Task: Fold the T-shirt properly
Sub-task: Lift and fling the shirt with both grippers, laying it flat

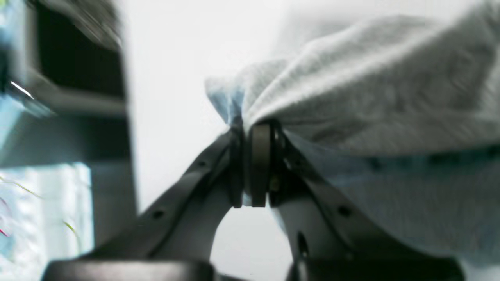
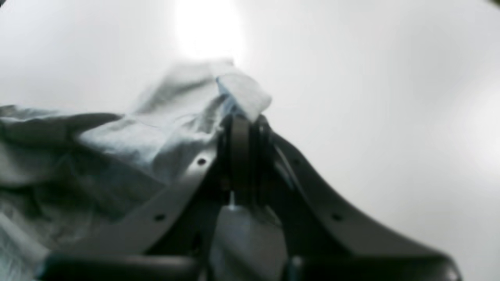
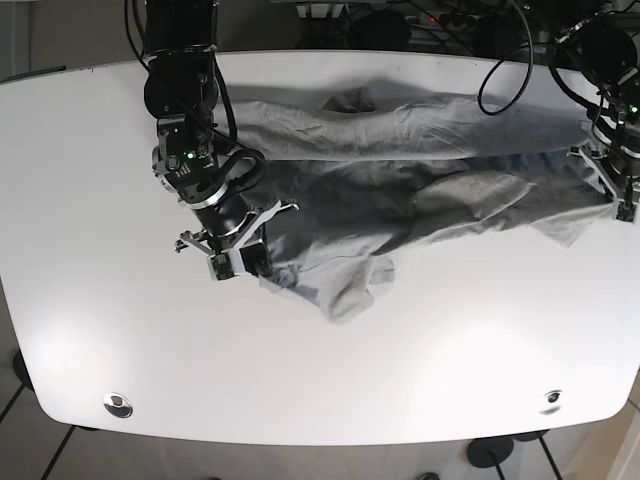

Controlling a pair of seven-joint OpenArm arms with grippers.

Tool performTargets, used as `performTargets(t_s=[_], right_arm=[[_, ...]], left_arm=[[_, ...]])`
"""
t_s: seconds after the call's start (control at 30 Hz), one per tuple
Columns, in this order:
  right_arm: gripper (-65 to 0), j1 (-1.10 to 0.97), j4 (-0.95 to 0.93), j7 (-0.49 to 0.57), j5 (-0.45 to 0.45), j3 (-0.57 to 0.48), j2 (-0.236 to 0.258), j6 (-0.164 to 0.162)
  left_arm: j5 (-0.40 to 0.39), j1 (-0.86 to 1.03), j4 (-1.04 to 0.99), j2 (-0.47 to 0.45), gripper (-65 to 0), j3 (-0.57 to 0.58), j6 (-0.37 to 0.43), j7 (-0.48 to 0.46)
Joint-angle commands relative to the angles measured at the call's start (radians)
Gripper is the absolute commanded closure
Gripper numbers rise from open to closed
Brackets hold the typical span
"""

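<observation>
A grey T-shirt (image 3: 420,175) lies stretched and crumpled across the far half of the white table (image 3: 330,380). My left gripper (image 1: 252,128) is shut on a bunched edge of the shirt (image 1: 351,86); in the base view it (image 3: 622,205) is at the table's right edge. My right gripper (image 2: 244,117) is shut on another edge of the shirt (image 2: 156,132); in the base view it (image 3: 240,268) is at the shirt's left end, over the table. Part of the cloth hangs lifted between the two grippers.
Black cables (image 3: 500,60) and dark chair bases stand beyond the table's far edge. Two round metal inserts (image 3: 118,404) sit near the front edge. A dark shelf or furniture (image 1: 70,78) shows to the left in the left wrist view.
</observation>
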Motion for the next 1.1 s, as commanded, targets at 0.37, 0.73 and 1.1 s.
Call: performTargets(t_s=[0.37,0.73,1.1], right_arm=[[-1.9,0.423,-0.174,-0.02,0.008,0.018,0.102,0.011],[-1.9,1.083,-0.512,-0.046,0.008,0.018,0.163,0.038],[-1.9,0.629,-0.142,-0.184,0.012,0.134,0.173,0.038]], left_arm=[[0.003,-0.548,-0.229,-0.05,-0.6,0.303,0.006,-0.004],[0.003,-1.279,-0.667,-0.087,-0.6,0.443,0.006,-0.052],[-0.003,-0.838,-0.42,-0.167,-0.6,0.277,0.006,-0.036]])
